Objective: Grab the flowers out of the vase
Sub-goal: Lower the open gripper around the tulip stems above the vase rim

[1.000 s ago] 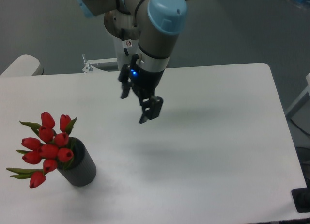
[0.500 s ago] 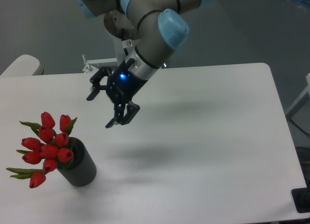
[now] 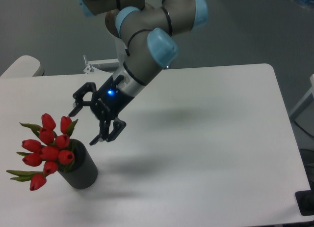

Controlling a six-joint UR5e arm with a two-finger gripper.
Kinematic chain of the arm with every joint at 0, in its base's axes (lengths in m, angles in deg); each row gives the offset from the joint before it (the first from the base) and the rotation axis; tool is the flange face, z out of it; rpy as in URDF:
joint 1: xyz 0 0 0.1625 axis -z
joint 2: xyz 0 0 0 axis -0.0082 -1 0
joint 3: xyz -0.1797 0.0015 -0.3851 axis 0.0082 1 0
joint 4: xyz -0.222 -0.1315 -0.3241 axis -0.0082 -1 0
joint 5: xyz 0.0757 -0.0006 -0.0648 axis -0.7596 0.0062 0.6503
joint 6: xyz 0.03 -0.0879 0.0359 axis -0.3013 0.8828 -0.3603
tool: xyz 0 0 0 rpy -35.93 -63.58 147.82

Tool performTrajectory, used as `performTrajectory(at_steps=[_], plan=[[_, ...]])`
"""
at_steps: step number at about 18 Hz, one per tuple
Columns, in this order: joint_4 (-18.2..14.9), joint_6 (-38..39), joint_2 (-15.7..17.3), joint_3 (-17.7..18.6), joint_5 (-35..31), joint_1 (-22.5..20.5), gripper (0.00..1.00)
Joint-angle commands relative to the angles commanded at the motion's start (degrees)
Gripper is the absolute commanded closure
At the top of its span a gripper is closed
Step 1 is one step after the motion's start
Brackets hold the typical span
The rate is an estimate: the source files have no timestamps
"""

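The flowers, a bunch of red tulip buds with green leaves, stand in the vase, a small dark grey cylinder at the front left of the white table. The buds lean out to the left over the rim. My gripper is open, tilted with its fingers pointing left and down. It hangs above the table just right of the upper buds, apart from them. A blue light glows on its body.
The arm's base and a metal bracket stand at the table's far edge. A pale rounded object sits off the back left corner. A dark item shows at the front right corner.
The gripper has swung left and down toward the flowers, tilting further over. The flowers and vase have not moved.
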Motion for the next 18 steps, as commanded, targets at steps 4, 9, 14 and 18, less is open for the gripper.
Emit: performTrajectory(at_steps=[4, 9, 14, 18], plan=[[2.3, -1.6, -2.4, -1.0, -0.4, 1.8, 0.00], [2.4, -7.4, -2.5, -0.8, -0.3, 2.1, 0.00], [2.4, -9.8, -2.6, -0.6, -0.3, 1.9, 0.00], [2.5, -9.7, -3.2, -0.6, -0.2, 2.0, 0.00]])
